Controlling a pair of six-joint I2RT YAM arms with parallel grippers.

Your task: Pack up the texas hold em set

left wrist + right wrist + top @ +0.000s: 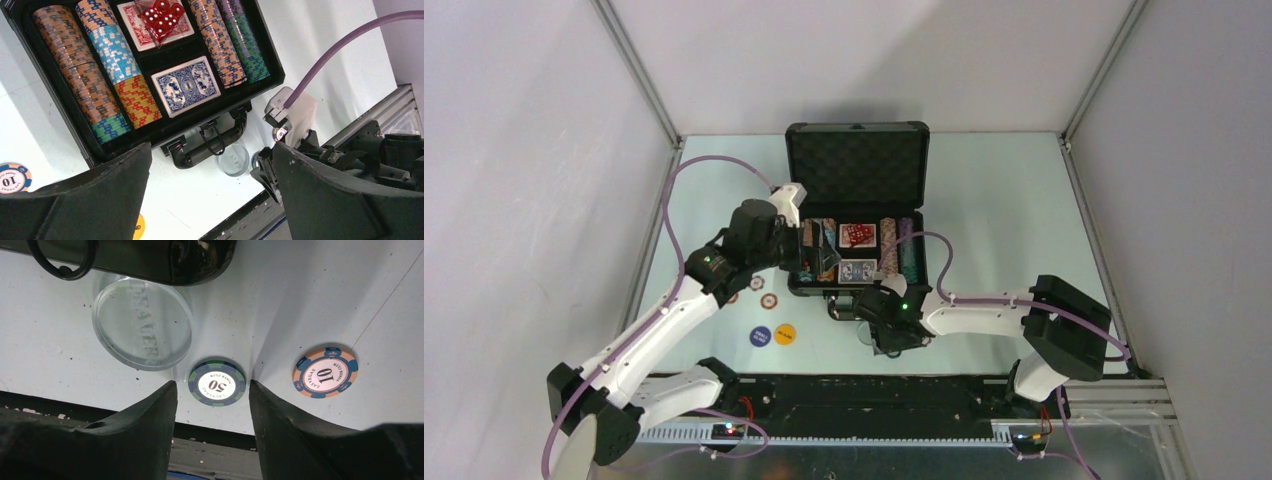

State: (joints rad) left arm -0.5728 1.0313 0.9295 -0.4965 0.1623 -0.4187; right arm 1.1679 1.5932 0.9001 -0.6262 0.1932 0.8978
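Observation:
The black case (pixel 854 160) of the texas hold em set stands open, its lid up and lined with foam. In the left wrist view its tray (pixel 75 125) holds rows of striped chips (pixel 107 47), a blue deck (pixel 186 86) and a red deck with red dice (pixel 161 15) on it. My left gripper (pixel 812 262) hangs open over the tray's left side, holding nothing. My right gripper (pixel 212 385) is open low on the table by the case handle (pixel 150 255). A green and blue 50 chip (pixel 217 383) lies flat just between its fingertips, with small gaps either side.
A clear round dealer button (pixel 142 325) lies beside the 50 chip, and an orange 10 chip (pixel 325 373) lies on its other side. A blue button (pixel 760 335), a yellow button (pixel 785 334) and loose chips (pixel 769 300) lie left of the case. The table's near edge is close behind my right gripper.

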